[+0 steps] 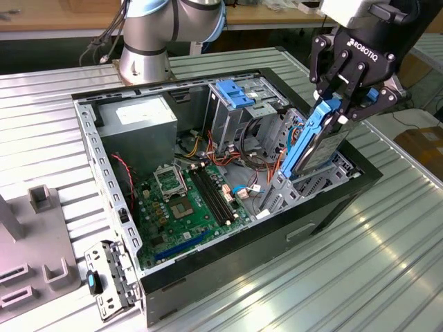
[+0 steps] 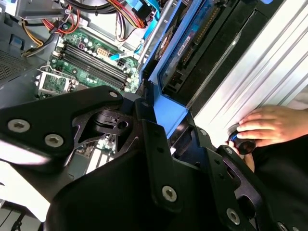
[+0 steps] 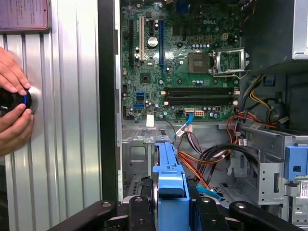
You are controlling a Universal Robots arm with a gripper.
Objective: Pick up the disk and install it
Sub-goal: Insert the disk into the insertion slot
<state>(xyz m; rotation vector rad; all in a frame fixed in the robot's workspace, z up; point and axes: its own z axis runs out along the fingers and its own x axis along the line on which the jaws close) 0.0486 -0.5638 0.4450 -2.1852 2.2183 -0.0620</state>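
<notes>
Pickup done: gripper [image 1: 340,104] clamped on disk [image 1: 315,142], gripping upper end across blue rails. Note disk position: tilted, lower end at mouth of drive bay [image 1: 325,176], exterior view's right side of open computer case [image 1: 277,238], well apart from motherboard [image 1: 190,200]. Treat installation as incomplete: most of disk stands above bay, not yet seated. Person's hand [image 3: 12,103] rests on round knob [image 3: 17,99] outside case

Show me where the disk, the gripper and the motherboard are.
the disk [image 1: 309,138], exterior view, on its blue side rail.
the gripper [image 1: 344,104], exterior view, between its fingertips.
the motherboard [image 3: 168,77], first wrist view, on its green board.
</notes>
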